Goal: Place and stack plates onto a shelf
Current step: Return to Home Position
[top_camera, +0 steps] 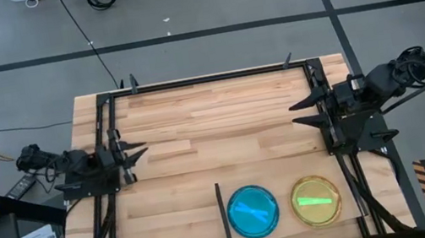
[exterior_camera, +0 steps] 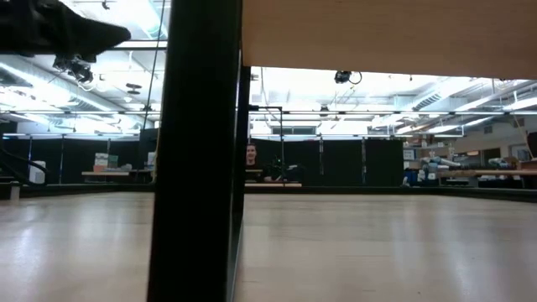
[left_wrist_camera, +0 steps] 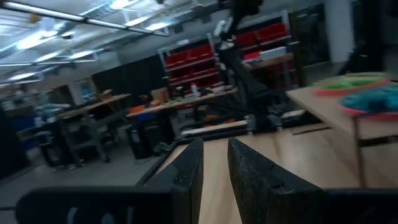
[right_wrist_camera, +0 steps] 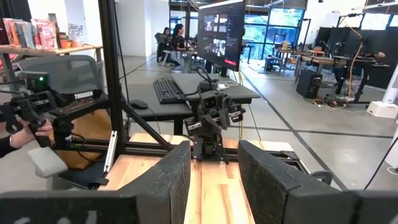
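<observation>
Two piles of plates sit on the shelf (top_camera: 285, 225), a pale board with a black strip (top_camera: 224, 217), at the table's near edge. The blue-topped pile (top_camera: 253, 212) is beside the strip; the yellow-green pile (top_camera: 317, 200) is to its right. In the left wrist view both piles (left_wrist_camera: 364, 90) show edge-on, in green, pink and blue layers. My left gripper (top_camera: 136, 151) (left_wrist_camera: 214, 168) is open at the table's left edge. My right gripper (top_camera: 301, 112) (right_wrist_camera: 214, 180) is open at the right edge. Both are far from the plates.
Black frame rails (top_camera: 214, 77) run along the table's far edge and both sides. In the low view, a black upright (exterior_camera: 197, 151) and the board's underside (exterior_camera: 386, 33) fill the near field. A person's hand (right_wrist_camera: 25, 134) shows beyond the table's left side. Bare planks (top_camera: 214, 127) lie between the arms.
</observation>
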